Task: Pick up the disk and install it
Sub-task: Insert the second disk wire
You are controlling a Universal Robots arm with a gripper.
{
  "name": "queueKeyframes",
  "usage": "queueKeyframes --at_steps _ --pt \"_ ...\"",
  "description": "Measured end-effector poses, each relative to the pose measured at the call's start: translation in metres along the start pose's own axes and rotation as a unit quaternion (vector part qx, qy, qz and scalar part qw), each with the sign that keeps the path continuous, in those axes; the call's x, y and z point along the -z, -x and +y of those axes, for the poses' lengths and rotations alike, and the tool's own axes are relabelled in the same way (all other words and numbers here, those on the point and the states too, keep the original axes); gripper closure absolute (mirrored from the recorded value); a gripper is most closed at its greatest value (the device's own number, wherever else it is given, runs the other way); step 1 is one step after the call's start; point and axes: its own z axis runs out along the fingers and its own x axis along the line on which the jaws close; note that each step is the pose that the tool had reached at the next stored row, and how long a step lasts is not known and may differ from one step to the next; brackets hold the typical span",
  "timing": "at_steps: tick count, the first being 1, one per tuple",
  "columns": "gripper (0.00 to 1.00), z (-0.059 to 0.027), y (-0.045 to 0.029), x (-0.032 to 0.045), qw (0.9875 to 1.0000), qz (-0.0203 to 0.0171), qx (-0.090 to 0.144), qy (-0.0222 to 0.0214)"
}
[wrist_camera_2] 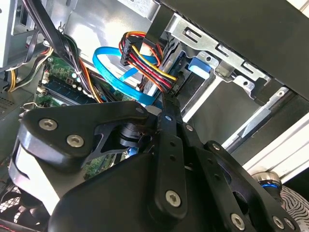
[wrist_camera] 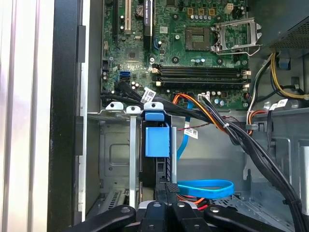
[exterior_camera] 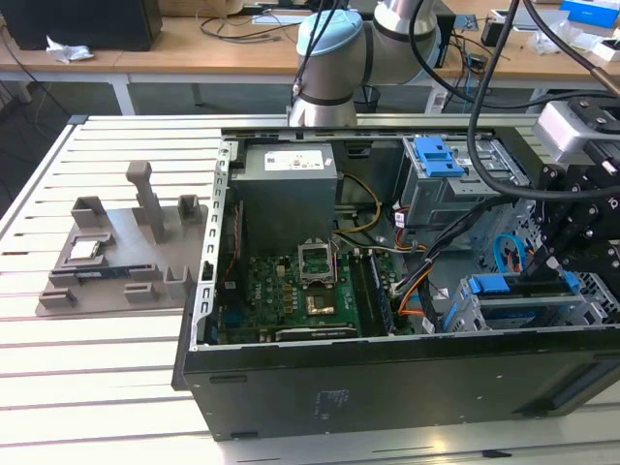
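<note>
Computer case (exterior_camera: 387,383): a black tower lying open on the slatted white worktop (exterior_camera: 107,387), motherboard (exterior_camera: 291,300) facing up.
Gripper (exterior_camera: 572,257): black linkage reaching down into the case at the exterior view's right end, over the drive bays.
Jaws: drawn narrow; in the first wrist view the fingertips (wrist_camera: 166,191) pinch the edge of the disk.
Disk (wrist_camera: 157,154): standing on edge in the grey drive cage (wrist_camera: 116,159) inside the case, its blue carrier tab toward the motherboard; in the exterior view its blue bracket (exterior_camera: 504,286) sits right under the gripper.
Cables: a blue data cable (wrist_camera: 205,186) loops on the case floor just beside the disk; a bundle of coloured power wires (wrist_camera_2: 145,60) hangs near the cage in the second wrist view.
Grey fixture (exterior_camera: 121,252): on the worktop, well apart from the case, toward the exterior view's left.
</note>
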Motion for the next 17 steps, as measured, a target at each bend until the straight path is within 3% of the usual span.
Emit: queueKeyframes --at_steps 4,6,14,15,17 --pt "0.83 0.0 0.0 0.0002 1.0 -0.0001 0.0 0.0" --pt "0.83 0.0003 0.0003 0.0047 1.0 -0.0001 0.0 0.0" --pt "0.9 0.0024 0.0115 0.0333 1.0 0.0001 0.0 0.0" --pt "0.9 0.0031 0.0134 0.0423 1.0 0.0001 0.0 0.0" --pt "0.9 0.0036 0.0148 0.0492 1.0 0.0001 0.0 0.0"
